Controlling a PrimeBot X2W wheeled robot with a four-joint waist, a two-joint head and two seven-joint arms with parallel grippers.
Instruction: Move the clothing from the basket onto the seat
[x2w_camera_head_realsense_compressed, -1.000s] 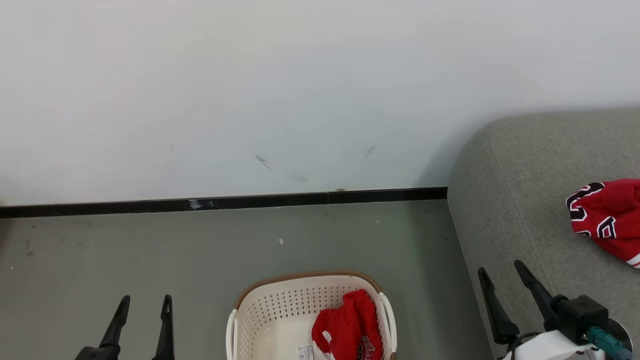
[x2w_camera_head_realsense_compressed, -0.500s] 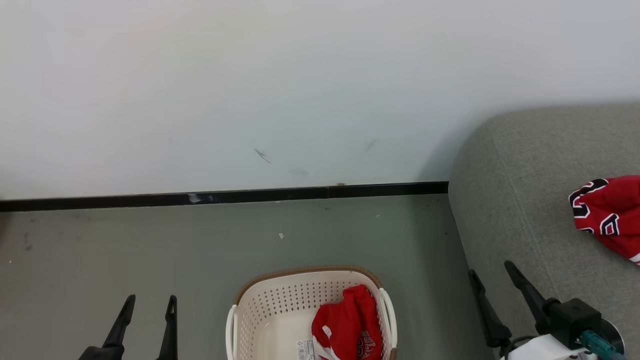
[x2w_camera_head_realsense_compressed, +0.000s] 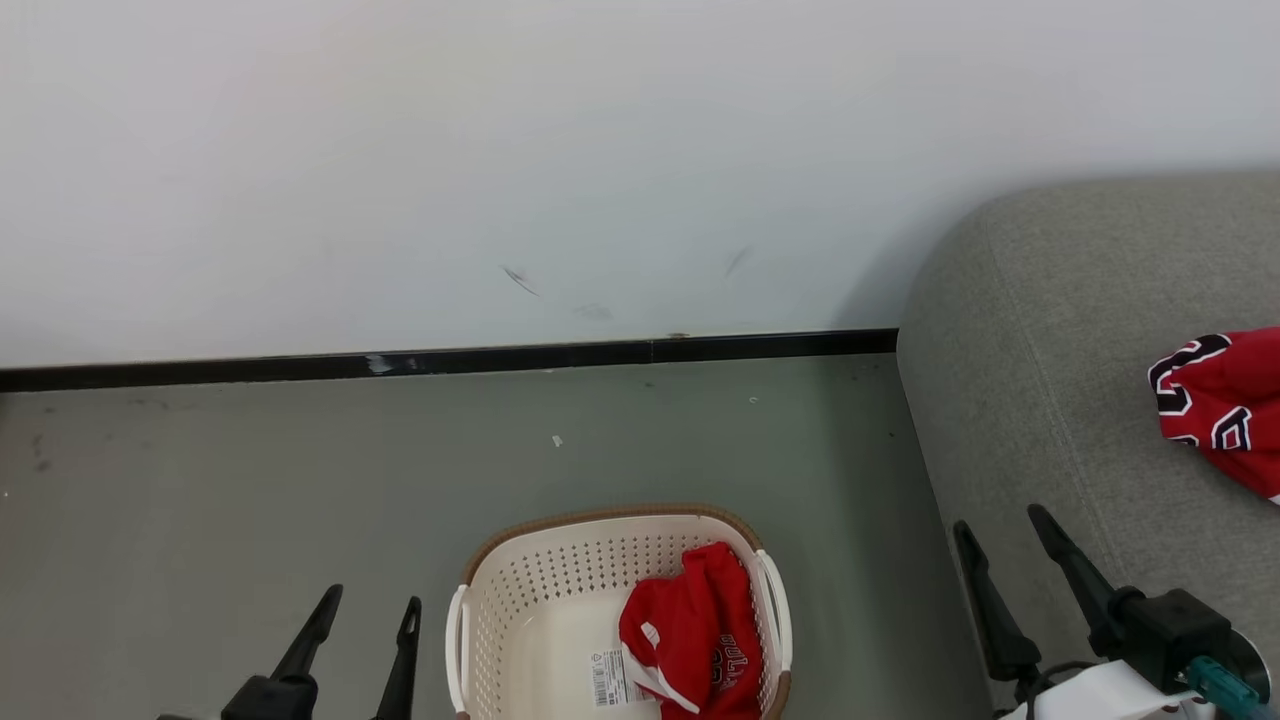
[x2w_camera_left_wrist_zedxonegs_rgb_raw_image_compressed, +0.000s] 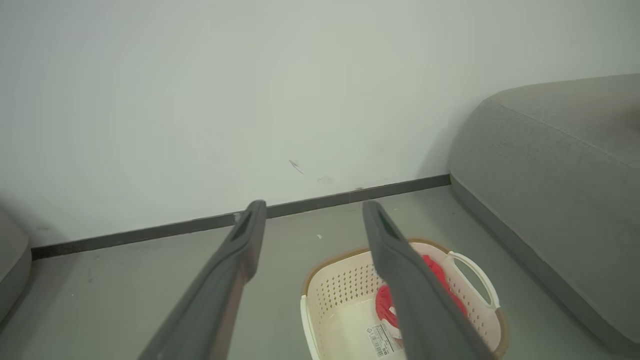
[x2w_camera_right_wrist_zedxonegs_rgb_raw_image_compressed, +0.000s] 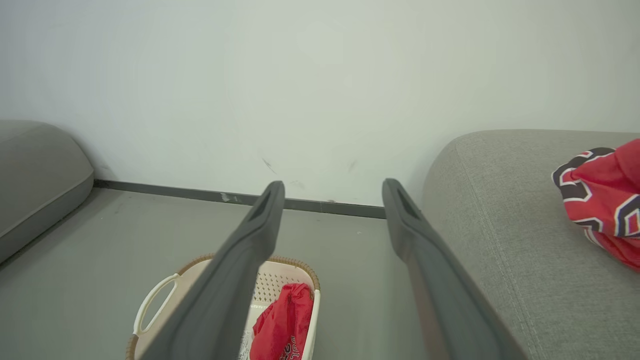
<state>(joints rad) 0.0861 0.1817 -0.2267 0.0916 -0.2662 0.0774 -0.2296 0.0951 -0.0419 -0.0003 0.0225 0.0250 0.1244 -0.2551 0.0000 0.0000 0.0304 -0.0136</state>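
The cream basket (x2w_camera_head_realsense_compressed: 560, 590) stands on the floor at the bottom centre of the head view, and red shorts (x2w_camera_head_realsense_compressed: 690, 640) with white lettering lie bunched against its right wall. A red jersey (x2w_camera_head_realsense_compressed: 1225, 410) with black-and-white numerals lies on the grey seat (x2w_camera_head_realsense_compressed: 1050, 400) at the right. My left gripper (x2w_camera_head_realsense_compressed: 373, 597) is open and empty just left of the basket. My right gripper (x2w_camera_head_realsense_compressed: 1000, 520) is open and empty over the seat's front left edge. The left wrist view looks past the open left gripper (x2w_camera_left_wrist_zedxonegs_rgb_raw_image_compressed: 314, 205) down at the basket (x2w_camera_left_wrist_zedxonegs_rgb_raw_image_compressed: 340, 295) and shorts (x2w_camera_left_wrist_zedxonegs_rgb_raw_image_compressed: 440, 285).
A white wall with a black baseboard (x2w_camera_head_realsense_compressed: 450, 358) runs behind the grey floor (x2w_camera_head_realsense_compressed: 250, 480). Another grey cushion (x2w_camera_right_wrist_zedxonegs_rgb_raw_image_compressed: 35, 175) sits at the far left in the right wrist view. The basket has a paper label (x2w_camera_head_realsense_compressed: 607, 678) on its bottom.
The head camera has tipped, so the whole picture has slid upward. My left gripper has moved to the right, closer to the basket. Both grippers have stayed open.
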